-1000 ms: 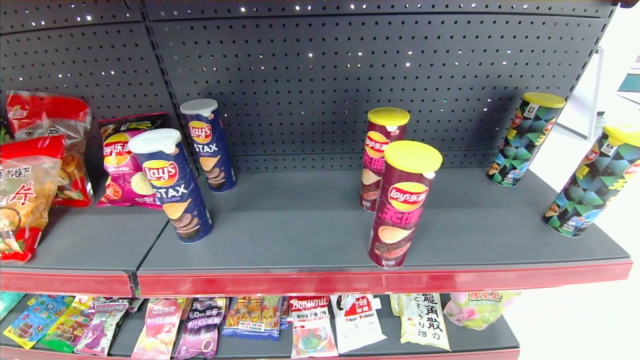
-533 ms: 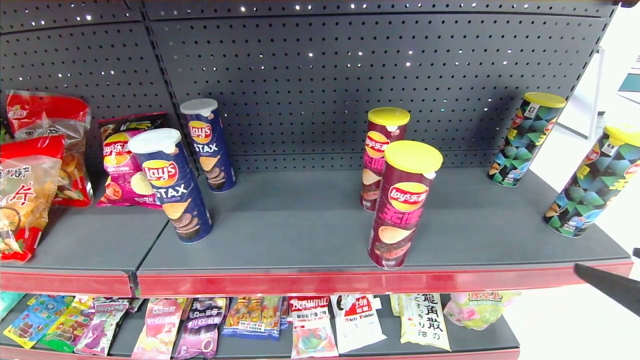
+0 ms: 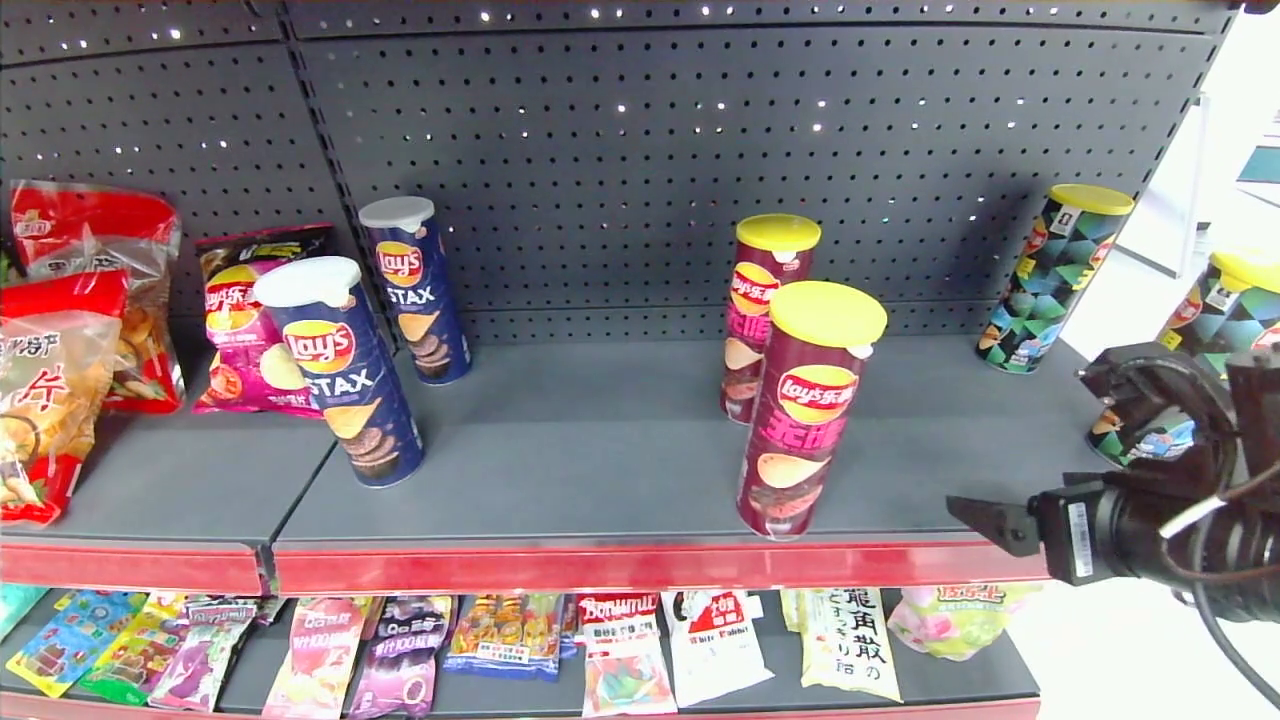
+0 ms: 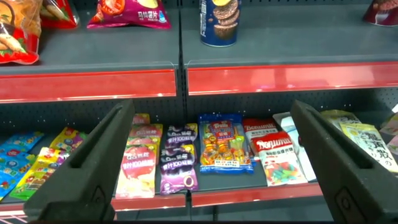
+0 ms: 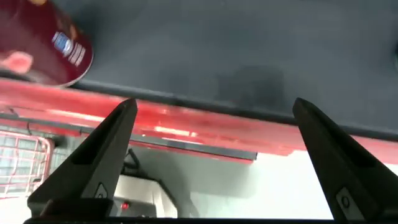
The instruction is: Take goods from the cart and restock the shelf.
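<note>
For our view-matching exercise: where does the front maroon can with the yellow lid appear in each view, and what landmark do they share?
Head view: front maroon can stands right of middle, close behind the red shelf edge.
Left wrist view: out of view.
Right wrist view: its base, just behind that edge.
Shared landmark: the red shelf edge.
</note>
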Controlling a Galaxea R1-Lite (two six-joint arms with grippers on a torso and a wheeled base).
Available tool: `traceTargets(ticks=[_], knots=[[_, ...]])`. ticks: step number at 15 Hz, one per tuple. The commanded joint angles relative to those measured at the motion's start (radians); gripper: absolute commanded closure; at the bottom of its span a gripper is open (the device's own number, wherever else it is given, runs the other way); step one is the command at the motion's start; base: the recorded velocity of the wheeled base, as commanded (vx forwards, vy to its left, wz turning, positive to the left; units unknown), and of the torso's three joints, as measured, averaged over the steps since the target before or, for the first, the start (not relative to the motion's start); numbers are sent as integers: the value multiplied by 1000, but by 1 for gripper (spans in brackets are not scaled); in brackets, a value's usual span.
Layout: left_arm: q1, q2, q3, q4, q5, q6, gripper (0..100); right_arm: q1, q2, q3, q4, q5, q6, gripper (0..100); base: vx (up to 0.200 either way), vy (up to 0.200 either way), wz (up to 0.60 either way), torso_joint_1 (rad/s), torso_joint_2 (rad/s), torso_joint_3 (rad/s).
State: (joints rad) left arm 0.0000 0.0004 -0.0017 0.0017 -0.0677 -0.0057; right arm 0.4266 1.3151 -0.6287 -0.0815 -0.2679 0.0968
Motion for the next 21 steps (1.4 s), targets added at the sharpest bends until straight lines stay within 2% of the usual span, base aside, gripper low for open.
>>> traceTargets(ticks=[1,9,21], knots=[[0,0,0,0,0,0,0,4,104,-3,-58,-19,-2,0,0,0,0,0,0,0],[0,0,0,0,0,0,0,57,220,-29,-167,-21,-3,0,0,0,0,0,0,0],[0,0,0,0,0,0,0,118,317,-77,-207,-39,4,0,0,0,0,0,0,0]])
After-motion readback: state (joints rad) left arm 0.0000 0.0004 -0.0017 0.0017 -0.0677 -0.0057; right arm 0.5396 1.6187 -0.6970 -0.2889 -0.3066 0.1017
